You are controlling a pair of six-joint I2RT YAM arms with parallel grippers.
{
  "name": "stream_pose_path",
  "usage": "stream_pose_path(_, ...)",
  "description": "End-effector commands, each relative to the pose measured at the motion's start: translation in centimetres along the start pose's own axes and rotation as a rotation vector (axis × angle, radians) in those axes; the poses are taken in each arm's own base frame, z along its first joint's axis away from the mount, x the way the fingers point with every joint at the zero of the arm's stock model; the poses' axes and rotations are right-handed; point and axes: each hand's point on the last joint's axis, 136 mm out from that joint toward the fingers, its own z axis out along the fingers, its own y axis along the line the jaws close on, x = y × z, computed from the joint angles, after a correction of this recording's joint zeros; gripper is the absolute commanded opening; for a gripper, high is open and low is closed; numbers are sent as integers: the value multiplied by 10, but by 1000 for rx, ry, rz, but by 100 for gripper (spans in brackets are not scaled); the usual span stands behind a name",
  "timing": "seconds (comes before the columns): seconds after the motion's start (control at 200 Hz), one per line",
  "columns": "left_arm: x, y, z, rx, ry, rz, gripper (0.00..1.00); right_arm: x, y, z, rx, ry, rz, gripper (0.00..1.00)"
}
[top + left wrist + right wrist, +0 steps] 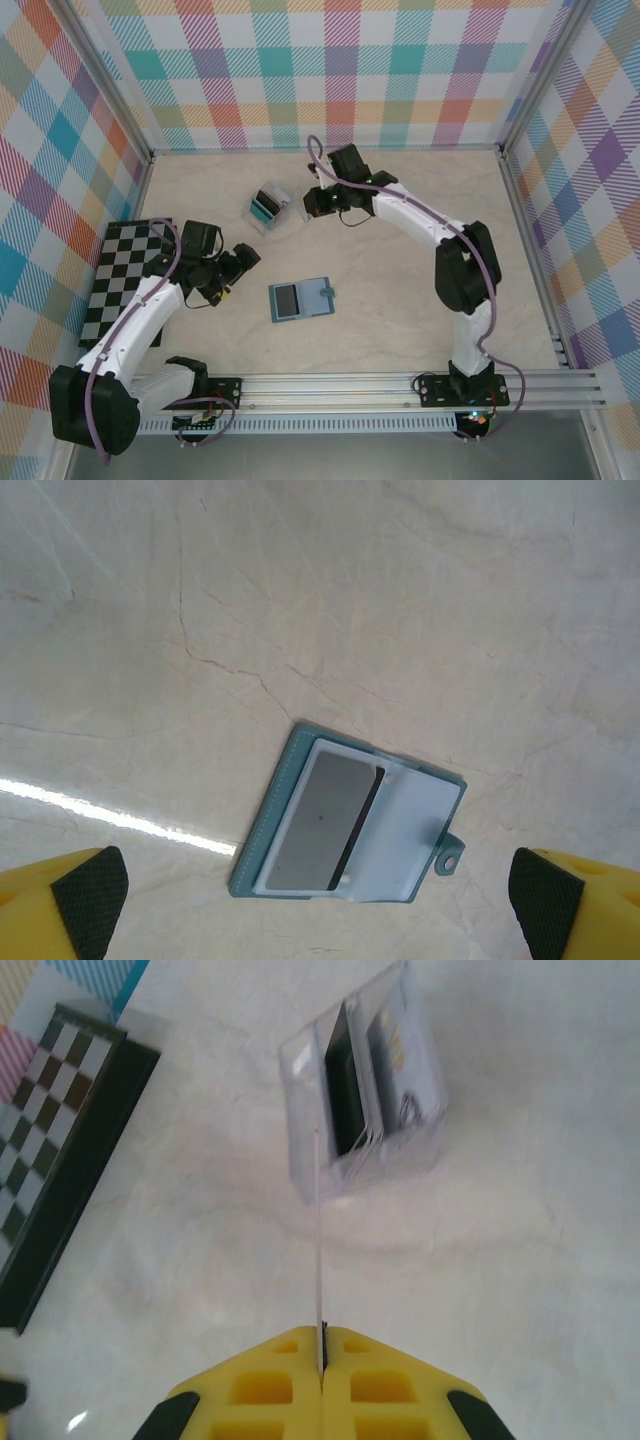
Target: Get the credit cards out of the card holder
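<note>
The left pincer (238,274) stands wide open and empty, just left of the card holder (300,298). The holder lies unfolded mid-desk (400,330) with a grey card (320,820) in one panel. The right pincer (322,1345) is clamped on a thin card (318,1220), seen edge-on. The card's far tip is at the clear box (365,1090) farther back. A checkerboard (130,270) lies far left.

Table (300,580): smooth, marble-look, slight sheen. Card holder (415,830): matt, leather-like w/ stitched edge. Box (365,1100): clear glossy plastic. Rail (400,385): ribbed bare metal.
</note>
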Motion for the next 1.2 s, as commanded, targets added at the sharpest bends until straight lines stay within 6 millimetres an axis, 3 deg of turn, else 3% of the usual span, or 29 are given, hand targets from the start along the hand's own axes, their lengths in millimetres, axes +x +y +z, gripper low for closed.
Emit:
stream_pose_path(0.0,2,-4,3,38,24,-27,100,-29,1,15,13,-53,-130,0)
stream_pose_path(0.265,6,0,6,29,41,-34,100,-68,-3,61,-29,-125,-179,0)
stream_pose_path(0.6,9,2,9,20,64,-39,100,-64,-19,101,-27,-96,-210,0)
stream_pose_path(0.89,12,4,14,14,82,-43,100,-51,-30,114,-7,-56,-222,3)
stream_pose_path(1.195,12,4,14,15,84,-43,100,-53,-25,106,-14,-44,-218,23)
